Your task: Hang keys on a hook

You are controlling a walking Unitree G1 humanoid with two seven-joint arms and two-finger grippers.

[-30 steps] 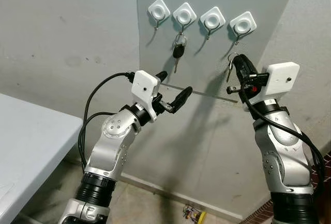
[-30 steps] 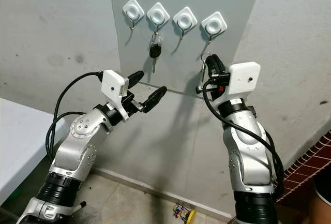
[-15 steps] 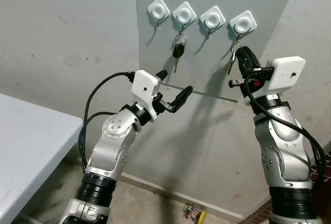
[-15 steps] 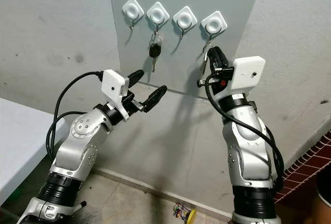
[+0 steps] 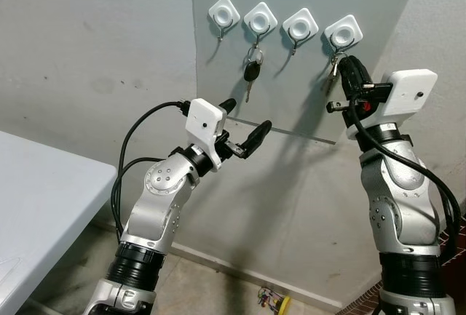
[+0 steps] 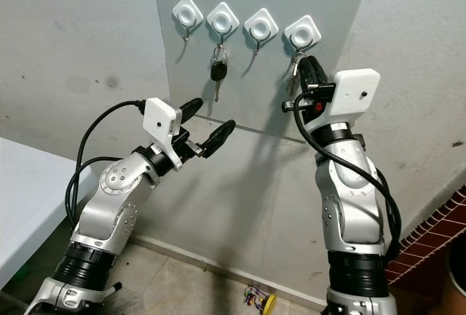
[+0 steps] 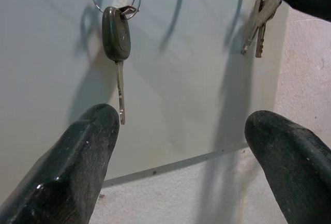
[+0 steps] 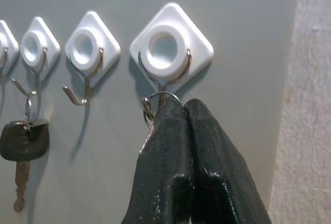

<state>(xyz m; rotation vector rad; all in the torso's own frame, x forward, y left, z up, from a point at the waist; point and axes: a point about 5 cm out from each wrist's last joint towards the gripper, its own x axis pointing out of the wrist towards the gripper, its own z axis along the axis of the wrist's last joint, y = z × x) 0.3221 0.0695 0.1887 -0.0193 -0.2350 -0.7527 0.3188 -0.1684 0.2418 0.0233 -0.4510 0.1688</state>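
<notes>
My right gripper [image 8: 178,111]: pinched on keys [image 7: 260,19], ring at rightmost hook [image 8: 170,53] | left gripper [image 5: 244,127]: fingers wide, holding nothing, below car key [image 5: 250,72].

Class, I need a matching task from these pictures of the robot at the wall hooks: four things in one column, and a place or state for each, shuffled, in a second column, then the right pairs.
Things
1. black-headed key
2. right gripper
3. left gripper
4. leftmost hook

Places or states
A. bare, nothing hanging from it
B. open, held in the air below the hooks
C. hanging by a ring from the second hook from the left
D. shut on the key ring, right at the rightmost hook

Pairs: 1-C, 2-D, 3-B, 4-A
</notes>
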